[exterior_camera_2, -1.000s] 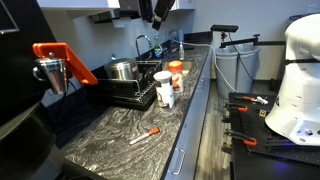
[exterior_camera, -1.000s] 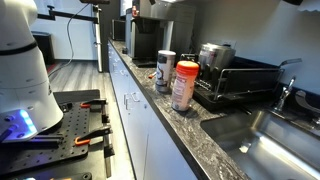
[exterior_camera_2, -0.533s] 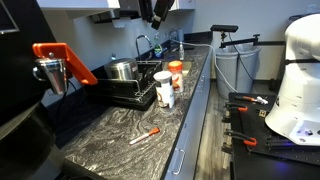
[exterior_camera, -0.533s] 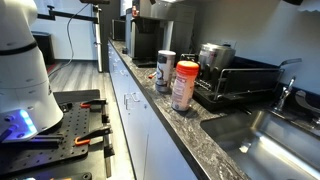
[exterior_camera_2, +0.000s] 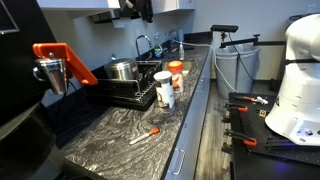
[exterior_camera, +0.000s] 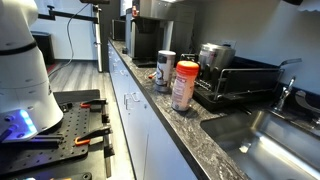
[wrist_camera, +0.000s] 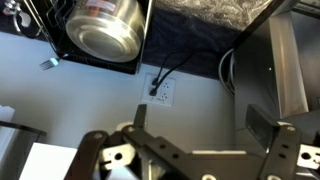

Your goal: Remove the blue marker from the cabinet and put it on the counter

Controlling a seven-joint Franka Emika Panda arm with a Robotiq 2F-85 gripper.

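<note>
- Evidently, no blue marker is seen in an exterior view; only the counter [exterior_camera: 195,128] is shown.
- High above the counter, the gripper [exterior_camera_2: 137,9] is seen in an exterior view just beside the cabinet [exterior_camera_2: 180,4]; the marker is judged hidden inside, its long axis unknown.
- From the wrist, the jaws are shown apart and empty, facing a wall socket [wrist_camera: 162,92].

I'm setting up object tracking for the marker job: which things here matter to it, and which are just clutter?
Belongs to the job: gripper (open), counter. The blue marker shows in no view.

Just lying about: orange-lidded jar, grey tin, pot, dish rack, orange-tipped pen on the counter.
</note>
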